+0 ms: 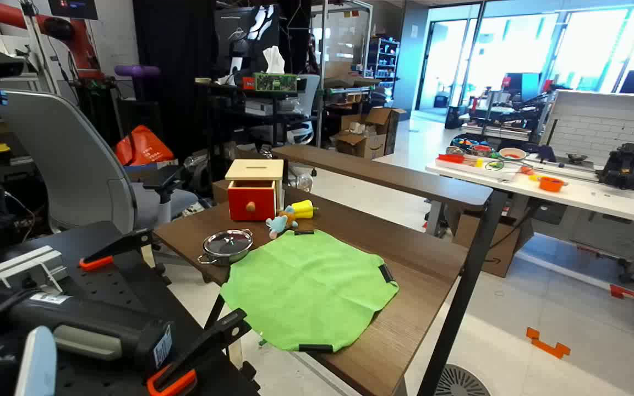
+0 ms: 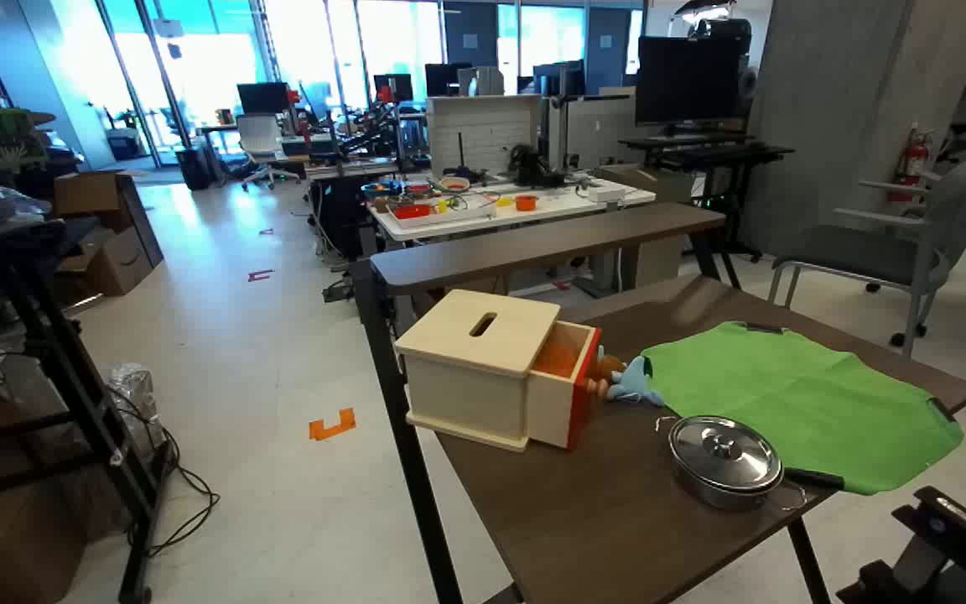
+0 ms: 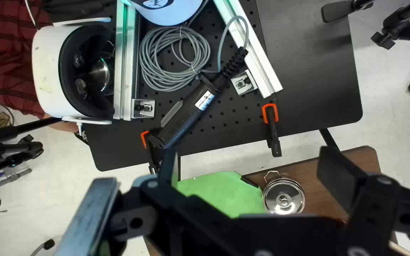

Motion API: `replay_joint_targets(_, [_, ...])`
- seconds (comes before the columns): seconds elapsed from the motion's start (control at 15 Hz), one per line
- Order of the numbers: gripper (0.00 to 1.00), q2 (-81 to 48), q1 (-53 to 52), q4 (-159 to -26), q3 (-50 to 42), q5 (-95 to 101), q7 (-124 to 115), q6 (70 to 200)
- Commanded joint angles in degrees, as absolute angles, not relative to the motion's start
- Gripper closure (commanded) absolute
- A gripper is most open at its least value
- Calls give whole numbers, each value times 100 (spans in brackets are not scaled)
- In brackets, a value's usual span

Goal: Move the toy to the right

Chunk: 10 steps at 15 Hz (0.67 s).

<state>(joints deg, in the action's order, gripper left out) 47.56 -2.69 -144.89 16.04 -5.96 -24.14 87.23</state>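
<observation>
A small light-blue plush toy with brown parts lies on the brown table, close to the red drawer front of a wooden box and the edge of a green cloth. It shows in both exterior views (image 1: 278,224) (image 2: 636,382). A yellow toy (image 1: 303,209) lies right behind it in an exterior view. In the wrist view my gripper (image 3: 249,167) is open, its two fingers wide apart with nothing between them, high above the tables. The blue toy does not show in the wrist view. My gripper is not seen in either exterior view.
The wooden box (image 2: 475,335) has its drawer pulled out. A lidded steel pot (image 1: 228,246) stands by the green cloth (image 1: 311,291). A raised shelf (image 1: 383,176) runs along the table (image 2: 584,520). A black table with clamps (image 3: 271,124) stands beside it.
</observation>
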Motion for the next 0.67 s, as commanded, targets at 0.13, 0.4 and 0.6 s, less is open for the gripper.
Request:
replay_joint_targets(0.13, [0, 4683, -225, -14562, 1593, -695, -2498, 9214])
replay_joint_targets(0.4, [0, 4267, -155, -14805, 1590, -805, -2609, 10872])
replay_joint_targets(0.6, [0, 3505, -109, -14861, 1543, -910, -2691, 12383])
